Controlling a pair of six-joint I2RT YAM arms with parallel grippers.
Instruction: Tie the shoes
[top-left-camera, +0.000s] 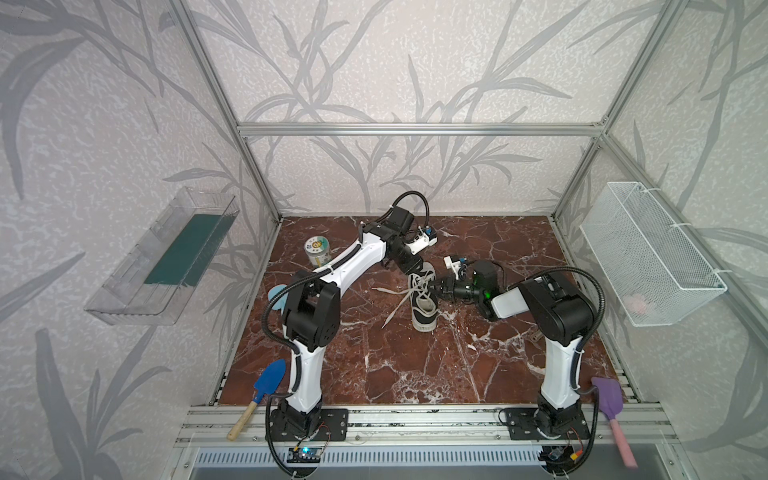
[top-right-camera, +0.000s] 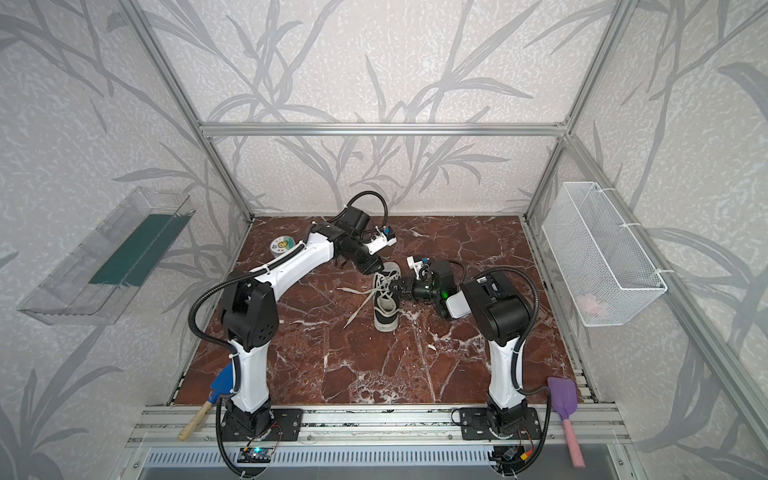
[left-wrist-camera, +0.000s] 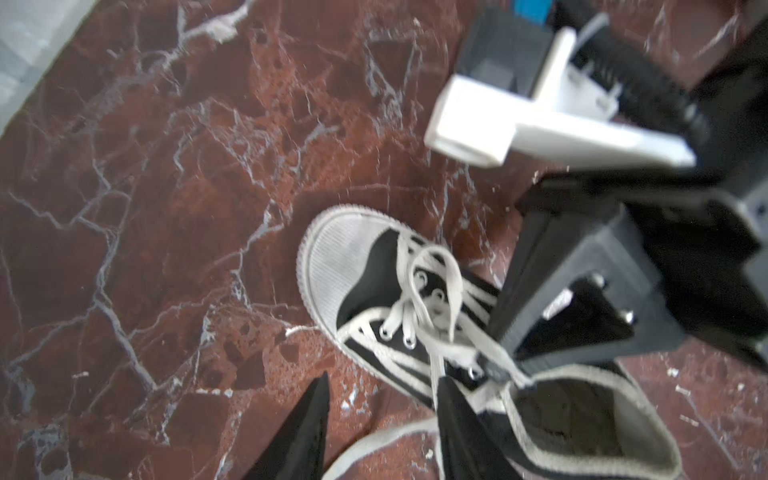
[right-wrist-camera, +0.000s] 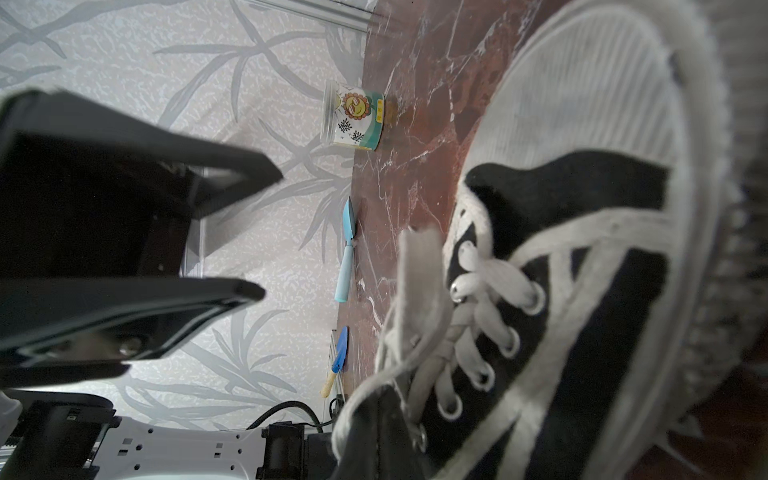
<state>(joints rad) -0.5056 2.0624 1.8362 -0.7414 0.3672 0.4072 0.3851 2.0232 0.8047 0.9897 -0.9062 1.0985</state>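
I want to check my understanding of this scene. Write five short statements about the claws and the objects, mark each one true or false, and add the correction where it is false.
1. The right claw is shut on a lace of the sneaker. True.
2. The left claw is shut as well. False: its fingers stand apart.
3. The can lies on its side. False: it stands upright on the table.
4. The wire basket on the wall holds a pink thing. True.
5. A blue trowel lies beside the left arm's base. True.
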